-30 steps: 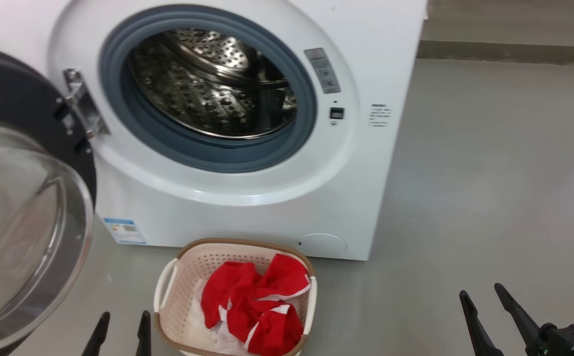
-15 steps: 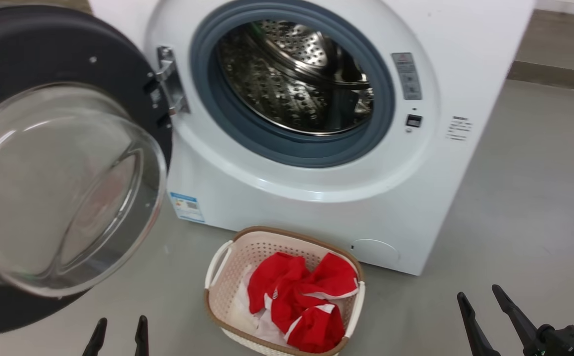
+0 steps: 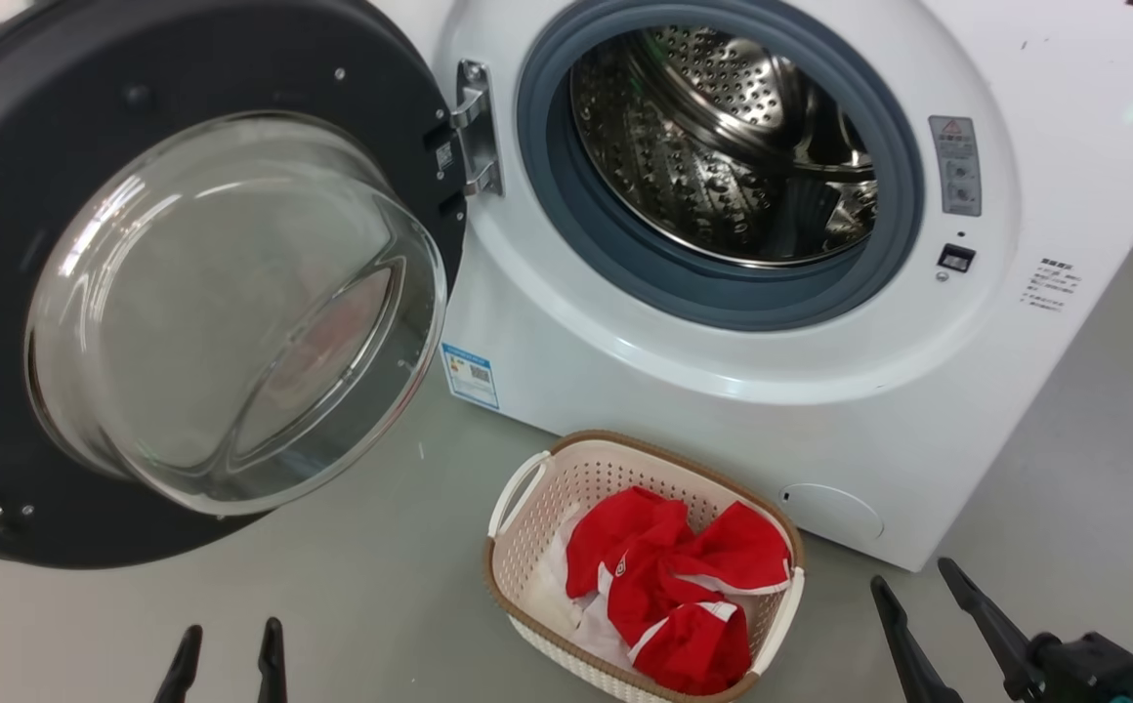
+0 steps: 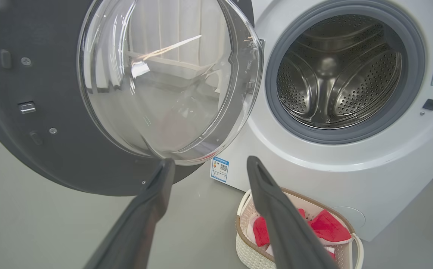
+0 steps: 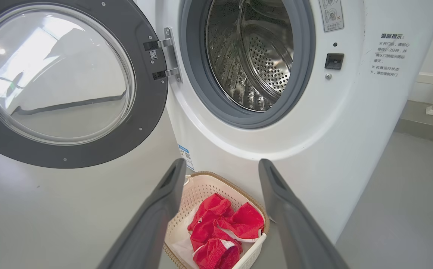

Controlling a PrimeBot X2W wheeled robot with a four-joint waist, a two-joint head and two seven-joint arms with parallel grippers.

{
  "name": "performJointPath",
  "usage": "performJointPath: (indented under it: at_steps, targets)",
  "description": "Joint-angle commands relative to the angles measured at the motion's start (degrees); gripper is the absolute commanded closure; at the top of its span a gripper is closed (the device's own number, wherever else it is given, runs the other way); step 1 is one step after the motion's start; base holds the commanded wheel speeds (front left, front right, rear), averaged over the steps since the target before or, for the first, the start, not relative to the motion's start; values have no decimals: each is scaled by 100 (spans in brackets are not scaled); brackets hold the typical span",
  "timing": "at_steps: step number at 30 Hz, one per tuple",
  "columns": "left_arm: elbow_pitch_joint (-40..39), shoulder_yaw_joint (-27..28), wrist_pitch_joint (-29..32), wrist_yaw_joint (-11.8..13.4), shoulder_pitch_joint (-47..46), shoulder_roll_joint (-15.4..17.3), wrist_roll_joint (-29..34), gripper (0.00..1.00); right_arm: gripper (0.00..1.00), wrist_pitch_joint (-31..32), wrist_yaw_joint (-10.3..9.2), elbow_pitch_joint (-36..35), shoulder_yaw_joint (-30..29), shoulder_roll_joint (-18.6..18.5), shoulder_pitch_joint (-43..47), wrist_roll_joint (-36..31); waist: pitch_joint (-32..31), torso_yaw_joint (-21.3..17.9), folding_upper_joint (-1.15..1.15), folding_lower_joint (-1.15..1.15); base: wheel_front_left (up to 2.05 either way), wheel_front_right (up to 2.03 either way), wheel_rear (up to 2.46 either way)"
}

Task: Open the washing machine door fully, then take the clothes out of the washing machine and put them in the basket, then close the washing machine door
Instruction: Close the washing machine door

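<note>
The white washing machine (image 3: 693, 391) stands with its washing machine door (image 3: 234, 59) swung wide to the left, the glass bowl facing me. Its steel drum (image 3: 723, 146) shows bare metal. On the floor in front sits the basket (image 3: 527, 527), with the red and white clothes (image 3: 684, 586) lying in it. My left gripper (image 3: 232, 627) is open at the bottom left, below the door and apart from it. My right gripper (image 3: 912, 572) is open, right of the basket. In the left wrist view the left gripper (image 4: 209, 160) points at the door's lower edge (image 4: 71, 168). In the right wrist view the right gripper (image 5: 222, 162) frames the basket (image 5: 209, 186).
Grey floor (image 3: 352, 605) spreads around the machine and the basket. The open door (image 5: 145, 93) overhangs the floor on the left. A blue label sticker (image 3: 470, 374) and a round service flap (image 3: 832, 511) sit low on the machine's front.
The whole head picture has shifted right and the door has come fully into it, so the camera has turned left. Both grippers stay open at the bottom edge. The basket and clothes lie unchanged.
</note>
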Motion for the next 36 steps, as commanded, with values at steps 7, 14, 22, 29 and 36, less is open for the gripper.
performJointPath:
  at_steps: [7, 14, 22, 29, 36]
  targets:
    - [-458, 198, -36, 305, 57, 13, -294, 0, 0, -37, 36, 43, 530, -321, -720, 105, 274, 187, 0, 0, 0, 0, 0]
    - [-642, 174, -36, 484, 177, 13, -432, 0, 0, -37, 36, 164, 753, -410, -963, 180, 309, 218, 0, 0, 0, 0, 0]
    - [-732, 135, -36, 555, 236, 13, -444, 0, 0, -37, 36, 220, 826, -435, -1014, 240, 265, 208, 0, 0, 0, 0, 0]
    - [-757, 116, -36, 537, 220, 13, -400, 0, 0, -37, 36, 206, 788, -423, -970, 235, 245, 199, 0, 0, 0, 0, 0]
    - [-834, 127, -36, 534, 215, 13, -407, 0, 0, -37, 36, 197, 793, -407, -947, 232, 241, 203, 0, 0, 0, 0, 0]
